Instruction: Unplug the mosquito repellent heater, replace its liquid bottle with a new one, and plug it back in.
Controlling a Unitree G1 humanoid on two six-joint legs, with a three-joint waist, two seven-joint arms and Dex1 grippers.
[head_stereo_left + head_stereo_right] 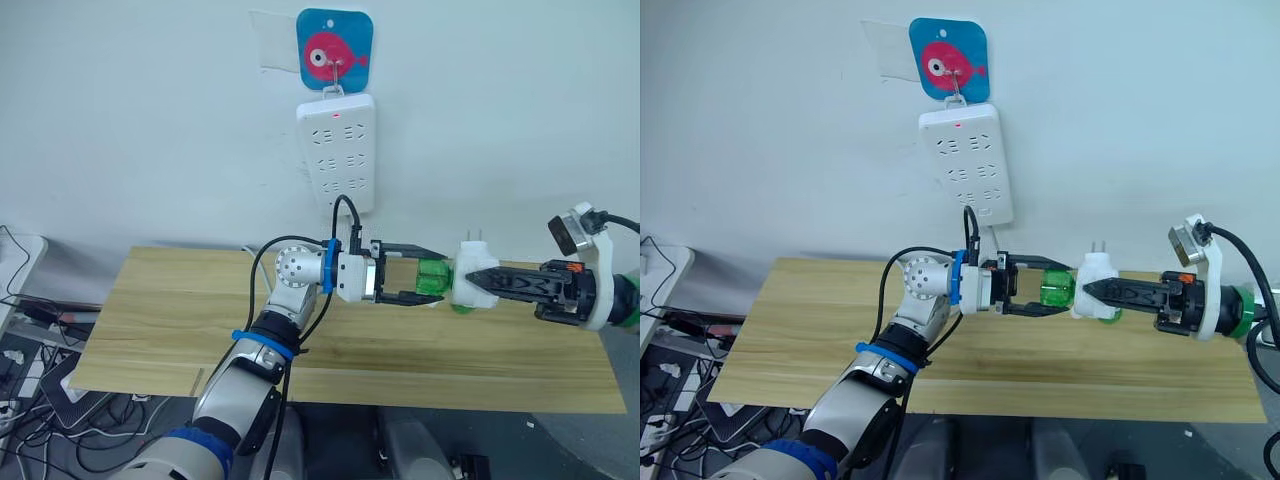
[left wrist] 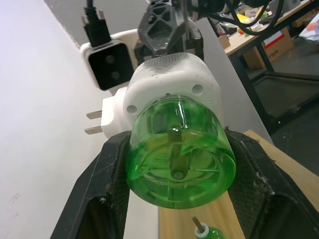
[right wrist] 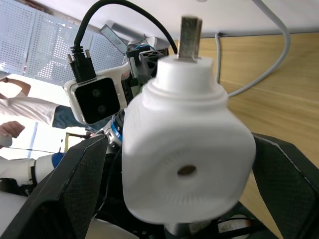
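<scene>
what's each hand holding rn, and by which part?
Left hand clamps the green liquid bottle by its sides; right hand grips the white heater body. Bottle is seated in heater.

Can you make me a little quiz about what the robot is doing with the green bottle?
1. True or false: the heater is plugged into the power strip.
2. Which tool grips the green bottle? A) left tool B) right tool
3. Fill in: the prongs on the heater point ____.

Key:
1. False; it is held in the air above the table.
2. A; the right tool holds the heater.
3. Up.
</scene>
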